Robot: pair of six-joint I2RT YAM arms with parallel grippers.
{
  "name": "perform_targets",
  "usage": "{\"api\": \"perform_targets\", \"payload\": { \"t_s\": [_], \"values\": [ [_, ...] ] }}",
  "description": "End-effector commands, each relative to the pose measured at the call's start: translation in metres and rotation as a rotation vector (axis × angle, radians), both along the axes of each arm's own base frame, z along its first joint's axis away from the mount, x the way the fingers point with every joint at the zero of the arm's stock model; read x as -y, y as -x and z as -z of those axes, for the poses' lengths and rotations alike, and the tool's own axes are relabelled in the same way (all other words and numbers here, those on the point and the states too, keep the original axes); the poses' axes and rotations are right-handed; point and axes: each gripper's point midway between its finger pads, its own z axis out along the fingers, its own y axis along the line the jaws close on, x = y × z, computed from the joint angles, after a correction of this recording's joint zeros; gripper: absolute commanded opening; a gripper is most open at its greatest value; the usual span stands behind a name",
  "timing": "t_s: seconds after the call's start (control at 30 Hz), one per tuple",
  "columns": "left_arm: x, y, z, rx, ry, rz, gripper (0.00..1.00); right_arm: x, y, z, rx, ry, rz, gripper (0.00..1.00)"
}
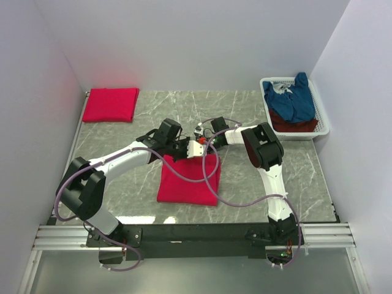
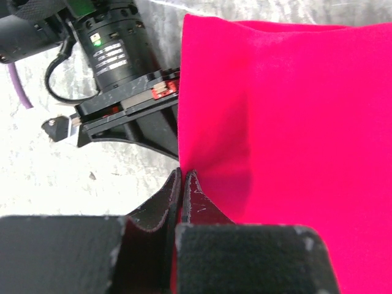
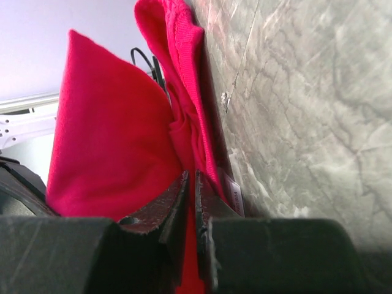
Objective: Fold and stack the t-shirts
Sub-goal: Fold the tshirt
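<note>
A bright red t-shirt (image 1: 188, 180) lies folded in the middle of the table, its far edge held up by both grippers. My left gripper (image 1: 184, 152) is shut on that edge, with red cloth pinched between its fingertips (image 2: 182, 176). Close to its right, my right gripper (image 1: 205, 149) is shut on the same shirt (image 3: 110, 141), where bunched folds and a white label show beside the fingers (image 3: 211, 202). The left wrist view shows the shirt (image 2: 288, 122) spread to the right and the right gripper's body (image 2: 116, 55) on the left. Another red t-shirt (image 1: 111, 104) lies folded at the back left.
A white basket (image 1: 324, 122) stands at the back right, holding a navy blue t-shirt (image 1: 294, 101) on top of a darker red one (image 1: 294, 127). White walls close in the table on the left, back and right. Purple cables loop over the held shirt.
</note>
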Motion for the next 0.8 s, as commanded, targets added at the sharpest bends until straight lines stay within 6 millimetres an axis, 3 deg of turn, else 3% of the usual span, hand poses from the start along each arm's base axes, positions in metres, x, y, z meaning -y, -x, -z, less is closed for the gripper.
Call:
{"api": "perform_targets", "payload": {
  "t_s": [0.0,0.47,0.77],
  "values": [
    [0.009,-0.029,-0.031,0.125,0.058,-0.021,0.0,0.005,0.012,0.031,-0.052,0.064,-0.003,0.15],
    [0.01,-0.043,-0.041,0.205,0.096,-0.061,0.0,0.005,0.014,0.034,-0.051,0.07,-0.008,0.15],
    [0.012,-0.047,-0.009,0.184,0.066,-0.058,0.01,0.006,0.01,0.028,-0.035,0.069,-0.013,0.14]
  ]
}}
